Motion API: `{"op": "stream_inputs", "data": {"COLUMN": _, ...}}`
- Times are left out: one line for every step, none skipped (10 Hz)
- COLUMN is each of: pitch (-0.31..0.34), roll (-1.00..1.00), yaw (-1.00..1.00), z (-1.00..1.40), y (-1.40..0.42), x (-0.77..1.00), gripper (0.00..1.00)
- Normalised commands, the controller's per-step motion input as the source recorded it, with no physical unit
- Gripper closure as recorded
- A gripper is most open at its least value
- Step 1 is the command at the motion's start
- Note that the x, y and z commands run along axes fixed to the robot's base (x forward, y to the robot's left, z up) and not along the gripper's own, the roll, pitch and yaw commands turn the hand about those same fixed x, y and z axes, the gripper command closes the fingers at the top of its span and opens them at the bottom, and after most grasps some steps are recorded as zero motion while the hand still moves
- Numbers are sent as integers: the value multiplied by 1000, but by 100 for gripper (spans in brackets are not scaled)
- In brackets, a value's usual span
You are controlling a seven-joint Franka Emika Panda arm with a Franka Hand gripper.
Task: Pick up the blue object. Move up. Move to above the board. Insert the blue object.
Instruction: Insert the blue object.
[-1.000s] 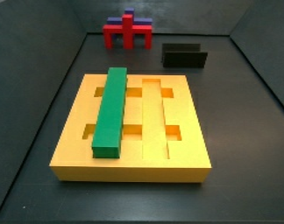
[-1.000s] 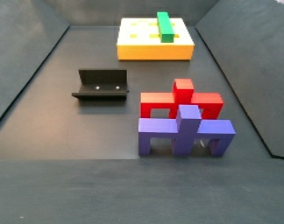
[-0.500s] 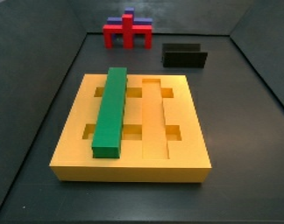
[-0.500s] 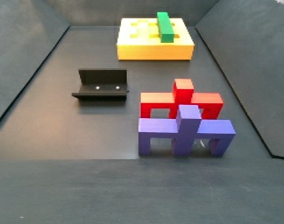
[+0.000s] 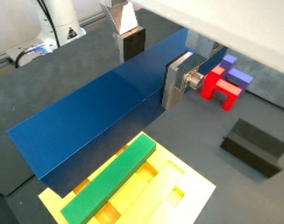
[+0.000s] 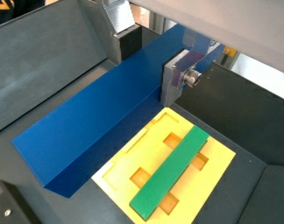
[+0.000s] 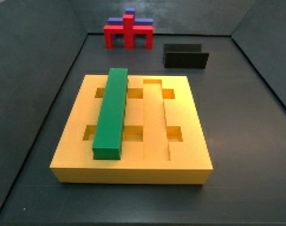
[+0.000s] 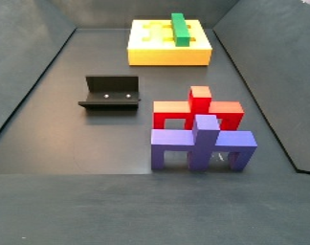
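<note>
In both wrist views my gripper (image 5: 154,66) (image 6: 151,61) is shut on the blue object (image 5: 97,114) (image 6: 92,127), a long dark blue bar held between the silver fingers (image 5: 177,83). It hangs high above the floor, over the edge of the yellow board (image 5: 186,188) (image 6: 124,162). The board also shows in both side views (image 7: 133,174) (image 8: 170,57). A green bar (image 7: 111,110) (image 8: 180,29) (image 5: 110,179) (image 6: 173,171) lies in one of its grooves. The gripper and the blue object are out of view in both side views.
The black fixture (image 7: 185,56) (image 8: 109,93) (image 5: 256,144) stands on the floor beyond the board. A red stand (image 7: 130,33) (image 8: 199,107) and a purple stand (image 8: 203,145) sit at the far end. Dark walls enclose the floor.
</note>
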Motion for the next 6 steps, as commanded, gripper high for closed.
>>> {"op": "stream_inputs", "data": {"pitch": 0, "roll": 337, "yaw": -163, "z": -726, "y": -623, "x": 234, "gripper": 100}}
{"op": "stream_inputs", "data": {"pitch": -139, "roll": 89, "yaw": -111, "z": -971, "y": -211, "x": 83, "gripper": 100}}
{"op": "stream_inputs", "data": {"pitch": -94, "roll": 104, "yaw": -29, "z": -1000, "y": -246, "x": 211, "gripper": 100}}
{"op": "stream_inputs", "data": {"pitch": -63, "roll": 107, "yaw": 0, "z": -1000, "y": -146, "x": 151, "gripper": 100}}
{"op": "stream_inputs", "data": {"pitch": -173, "roll": 0, "yaw": 211, "z": -886, "y": -11, "x": 166, "gripper": 100}}
{"op": "stream_inputs", "data": {"pitch": -231, "roll": -64, "yaw": 200, "z": -757, "y": -51, "x": 151, "gripper": 100}}
